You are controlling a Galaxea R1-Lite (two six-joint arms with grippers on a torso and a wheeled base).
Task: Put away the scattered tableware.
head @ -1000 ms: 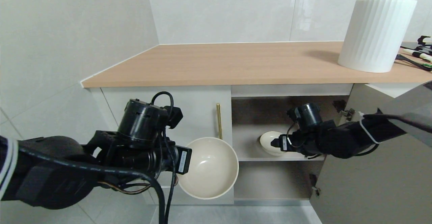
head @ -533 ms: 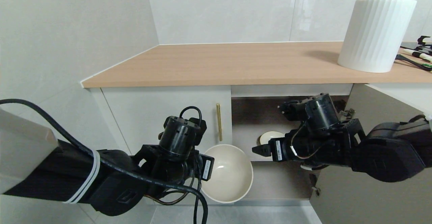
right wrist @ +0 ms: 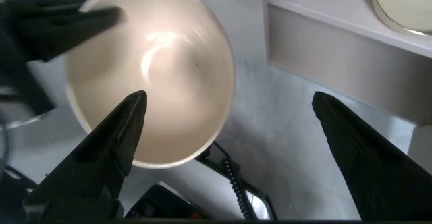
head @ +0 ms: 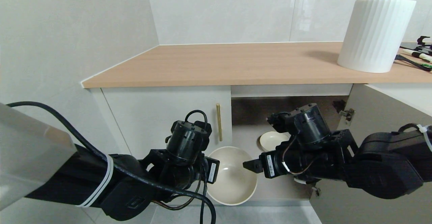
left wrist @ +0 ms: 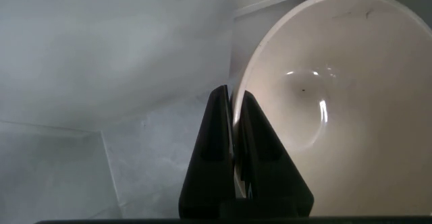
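A large cream bowl [head: 233,178] hangs tilted in front of the open cabinet's lower part, with my left gripper [head: 212,170] shut on its rim. In the left wrist view the fingers [left wrist: 219,126] pinch the bowl's [left wrist: 331,109] edge. My right gripper [head: 250,165] is beside the bowl's far rim and stands open. Its wrist view looks down into the bowl [right wrist: 152,72] between the spread fingers [right wrist: 128,126]. A small cream dish [head: 271,139] lies on the cabinet shelf [head: 246,136]; the right wrist view has this dish [right wrist: 405,5] at its edge.
The cabinet's right door [head: 371,170] is swung open; the left door is closed, with a brass handle [head: 219,122]. On the wooden countertop [head: 219,63] stands a tall white ribbed container [head: 376,35], with utensils [head: 416,53] at the far right. Grey floor lies below.
My left arm carried the bowl right and down toward the open cabinet. My right gripper drew back from the small dish on the shelf and came left, beside the bowl.
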